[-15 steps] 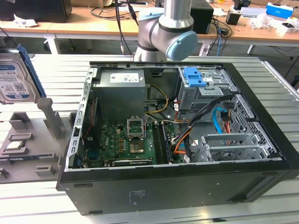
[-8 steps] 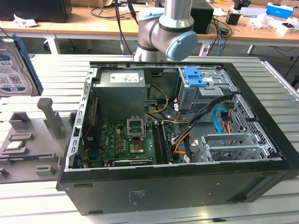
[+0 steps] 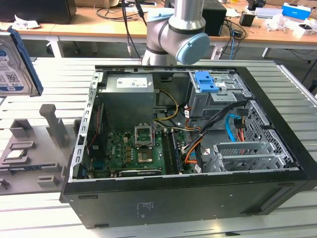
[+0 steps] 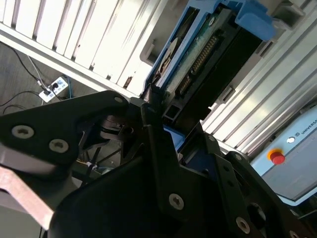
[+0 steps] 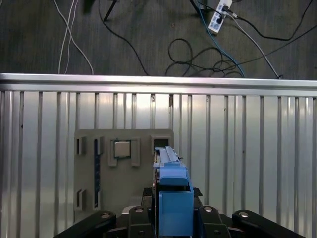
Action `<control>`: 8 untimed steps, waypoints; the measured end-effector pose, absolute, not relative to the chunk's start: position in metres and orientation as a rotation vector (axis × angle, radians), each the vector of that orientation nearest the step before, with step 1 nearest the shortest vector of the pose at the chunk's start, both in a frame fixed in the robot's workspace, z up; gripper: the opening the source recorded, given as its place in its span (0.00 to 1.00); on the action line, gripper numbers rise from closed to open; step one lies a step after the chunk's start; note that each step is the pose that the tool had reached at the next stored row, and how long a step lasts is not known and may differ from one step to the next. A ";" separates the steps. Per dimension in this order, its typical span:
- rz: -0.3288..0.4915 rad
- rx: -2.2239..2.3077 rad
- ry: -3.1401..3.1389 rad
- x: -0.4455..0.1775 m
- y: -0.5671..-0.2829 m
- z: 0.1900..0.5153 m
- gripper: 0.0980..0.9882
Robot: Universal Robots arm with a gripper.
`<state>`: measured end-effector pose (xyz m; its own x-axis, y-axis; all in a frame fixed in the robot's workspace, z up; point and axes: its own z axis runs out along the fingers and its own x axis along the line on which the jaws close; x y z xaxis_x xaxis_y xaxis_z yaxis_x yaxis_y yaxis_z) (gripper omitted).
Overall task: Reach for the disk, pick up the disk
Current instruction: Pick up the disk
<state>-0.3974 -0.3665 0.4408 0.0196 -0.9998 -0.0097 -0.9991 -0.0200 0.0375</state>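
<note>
One disk [image 5: 173,186], gripped edgewise by claw [image 5: 172,206], long axis pointing outward

Both wrist views close on disk [image 5: 173,198]

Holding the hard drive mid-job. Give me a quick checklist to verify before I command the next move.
1. Silver rectangular hard drive with a blue plastic frame gripped by the tool: ok, both wrist views show it clamped.
2. Drive lifted off the grey holder tray: ok, the exterior view shows it raised above the tray.
3. Small square silver chip seated: ok, it lies in its tray pocket.
4. Drive apart from the open black computer case: ok, the case lies well to the exterior view's right.
5. Firmness of the grip: cannot tell.
</note>
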 end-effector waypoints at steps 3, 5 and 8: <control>-0.052 2.229 -2.185 -0.397 -0.366 0.447 0.30; -0.052 2.229 -2.185 -0.397 -0.366 0.452 0.30; -0.052 2.229 -2.185 -0.397 -0.366 0.459 0.30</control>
